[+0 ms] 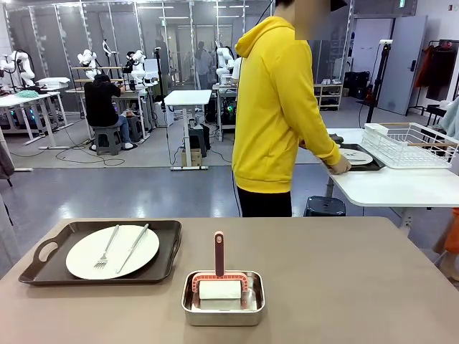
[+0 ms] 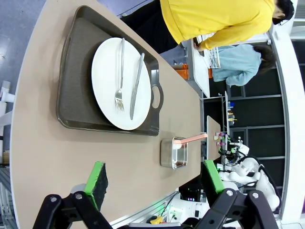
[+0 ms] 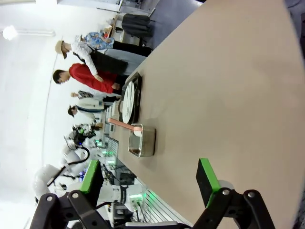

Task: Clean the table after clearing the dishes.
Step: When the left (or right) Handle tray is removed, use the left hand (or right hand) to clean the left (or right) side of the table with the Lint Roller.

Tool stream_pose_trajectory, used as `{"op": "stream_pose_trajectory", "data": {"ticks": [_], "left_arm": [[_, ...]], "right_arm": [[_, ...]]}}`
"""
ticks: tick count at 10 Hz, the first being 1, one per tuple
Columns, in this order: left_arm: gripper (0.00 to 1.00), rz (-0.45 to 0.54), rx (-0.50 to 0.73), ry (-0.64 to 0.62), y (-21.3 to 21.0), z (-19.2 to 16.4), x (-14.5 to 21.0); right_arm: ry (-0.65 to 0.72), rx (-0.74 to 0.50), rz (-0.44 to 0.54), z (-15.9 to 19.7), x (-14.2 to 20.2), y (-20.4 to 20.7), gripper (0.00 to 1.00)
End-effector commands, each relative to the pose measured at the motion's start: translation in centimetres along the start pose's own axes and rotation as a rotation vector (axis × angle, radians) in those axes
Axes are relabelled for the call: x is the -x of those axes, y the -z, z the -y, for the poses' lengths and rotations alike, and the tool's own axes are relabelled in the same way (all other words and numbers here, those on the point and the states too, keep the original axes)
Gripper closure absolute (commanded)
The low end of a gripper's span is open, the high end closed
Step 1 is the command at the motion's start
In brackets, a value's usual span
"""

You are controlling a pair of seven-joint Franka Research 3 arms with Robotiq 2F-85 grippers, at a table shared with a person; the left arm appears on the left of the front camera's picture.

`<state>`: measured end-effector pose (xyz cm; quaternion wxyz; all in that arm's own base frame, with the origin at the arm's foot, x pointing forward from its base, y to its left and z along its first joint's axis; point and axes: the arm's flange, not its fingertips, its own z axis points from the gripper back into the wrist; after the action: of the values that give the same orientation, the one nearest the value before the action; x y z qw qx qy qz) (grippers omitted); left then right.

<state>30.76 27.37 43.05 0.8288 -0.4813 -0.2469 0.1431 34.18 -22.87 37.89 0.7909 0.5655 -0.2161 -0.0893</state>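
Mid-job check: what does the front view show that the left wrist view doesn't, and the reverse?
Front view: the person's hand at a second dark rectangular tray carrying a round white plate, on the white side table. Left wrist view: the open left gripper with green pads over the taupe-brown table. Shared: the dark handled tray with its large white plate, metal fork and knife, and the small steel pan holding a pink-handled cleaning tool.

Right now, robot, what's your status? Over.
Left tool open, right tool open, both empty. One plate on tray on the table; person's hand on second tray, side table. Steel pan with brush mid-table.
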Motion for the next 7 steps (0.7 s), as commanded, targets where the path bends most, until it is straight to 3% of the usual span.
{"op": "stream_pose_trajectory", "data": {"ticks": [1, 7], "left_arm": [[0.0, -0.002, 0.015, 0.004, -0.3, 0.2, 0.1], [0.0, -0.002, 0.015, 0.004, -0.3, 0.2, 0.1]], "right_arm": [[-0.073, 0.068, -0.023, -4.8, 1.5, 5.5, 0.0], [-0.32, 0.299, -0.25, -17.6, 1.1, 19.7, 0.0]]}}
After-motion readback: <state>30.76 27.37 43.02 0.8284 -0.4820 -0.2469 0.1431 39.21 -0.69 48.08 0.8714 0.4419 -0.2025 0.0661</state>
